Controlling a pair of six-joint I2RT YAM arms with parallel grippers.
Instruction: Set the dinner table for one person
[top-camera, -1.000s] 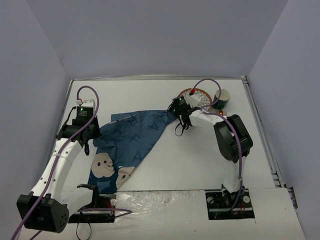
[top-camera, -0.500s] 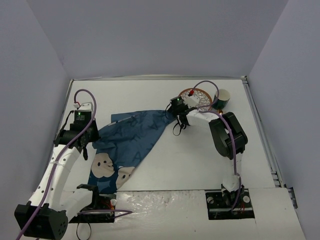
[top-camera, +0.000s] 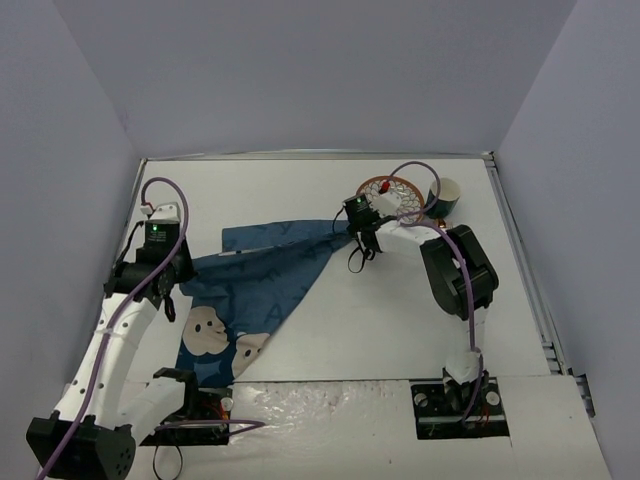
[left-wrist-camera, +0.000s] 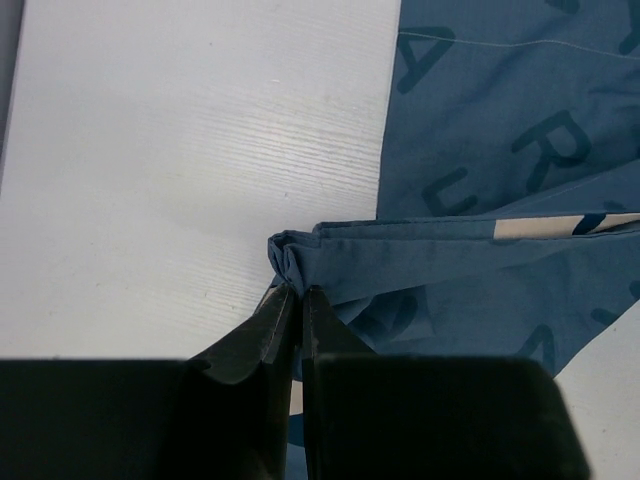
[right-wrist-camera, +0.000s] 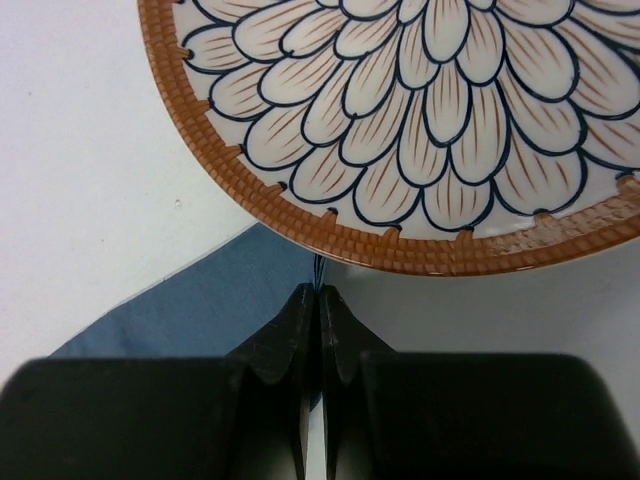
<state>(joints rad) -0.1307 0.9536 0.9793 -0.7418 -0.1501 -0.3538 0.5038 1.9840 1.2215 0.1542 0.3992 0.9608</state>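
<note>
My left hand (left-wrist-camera: 297, 295) and right hand (right-wrist-camera: 318, 292) are pinching the unspread cloth (left-wrist-camera: 500, 120); plate (right-wrist-camera: 420, 120) and cup (top-camera: 444, 196) are waiting unplaced.

Plain lavender-grey panels close in the scene: a back wall (top-camera: 320, 70), a left wall (top-camera: 50, 200) and a right wall (top-camera: 590, 200). They meet the white, matte table (top-camera: 380, 310) at its edges. A metal rail (top-camera: 526, 270) runs along its right edge. The light is soft and even.

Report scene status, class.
Left fingers shut on blue printed cloth placemat; right fingers too, far corner. Placemat folded on white matte tabletop. Round brown-rimmed petal plate beyond right fingers.
</note>
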